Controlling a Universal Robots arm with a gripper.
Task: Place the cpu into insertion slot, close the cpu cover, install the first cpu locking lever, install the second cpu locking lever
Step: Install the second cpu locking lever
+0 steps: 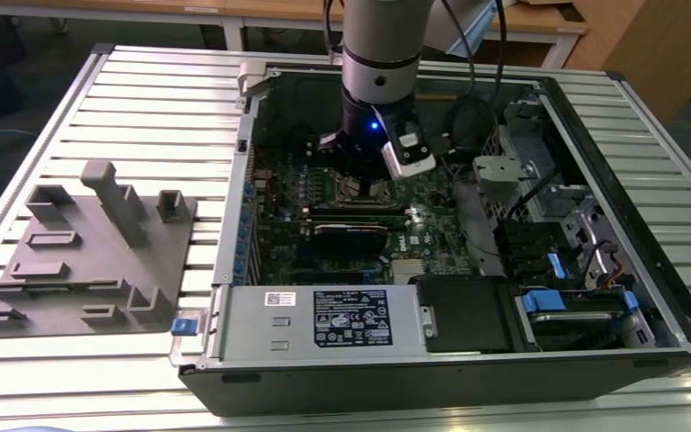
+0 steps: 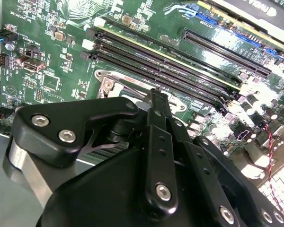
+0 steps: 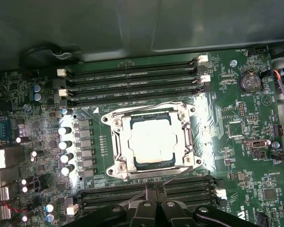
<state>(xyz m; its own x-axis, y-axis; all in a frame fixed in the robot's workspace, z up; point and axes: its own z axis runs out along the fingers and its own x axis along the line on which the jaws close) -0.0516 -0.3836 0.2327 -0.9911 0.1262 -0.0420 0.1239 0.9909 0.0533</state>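
In the first wrist view the cpu (image 3: 151,139) lies flat in the insertion slot (image 3: 114,124). The cpu cover (image 3: 121,150) is down around it, and its window shows the chip's silver top. One thin wire lever (image 3: 142,108) runs along the slot's side towards the memory slots. Another lever (image 3: 182,173) slants up off the opposite corner. My gripper (image 3: 154,188) is shut, its black fingertips (image 2: 154,97) pressed together just beside that slanted lever and the slot's rim (image 2: 106,84). In the exterior view the arm (image 1: 376,81) stands over the slot (image 1: 363,192) inside the open case.
Long black memory slots (image 3: 132,80) flank the slot on two sides. Upright capacitors (image 3: 65,142) stand close by. A black card (image 1: 348,236), drive bays (image 1: 561,270) and the power supply (image 1: 321,317) crowd the case. A grey fixture plate (image 1: 87,252) lies at the exterior view's left.
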